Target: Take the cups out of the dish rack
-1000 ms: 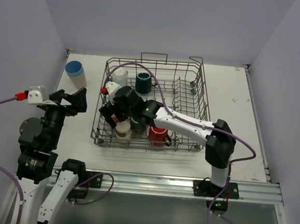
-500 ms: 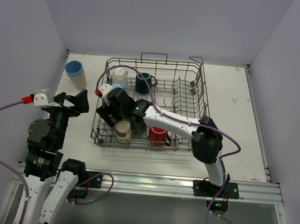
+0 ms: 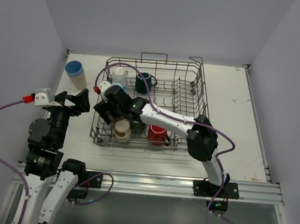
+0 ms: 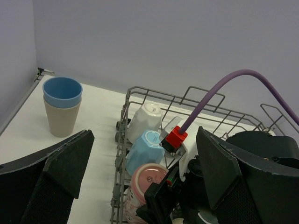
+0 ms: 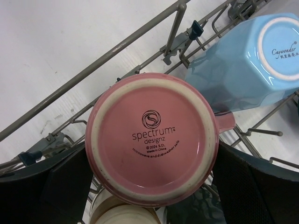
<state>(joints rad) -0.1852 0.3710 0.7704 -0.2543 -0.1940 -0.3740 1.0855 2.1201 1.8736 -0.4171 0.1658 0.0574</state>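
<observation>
The white table (image 3: pixel 232 123) carries the grey wire dish rack (image 3: pixel 202 103), which sits left of the middle and reaches close to the far edge. In the far left corner, well apart from the rack, a blue cup (image 3: pixel 74 68) stands upright, nested in a beige cup (image 3: pixel 78 81). A few faint dark marks (image 3: pixel 235 100) show on the bare right side.

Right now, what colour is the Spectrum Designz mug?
Pink mug; best in right wrist view.
</observation>
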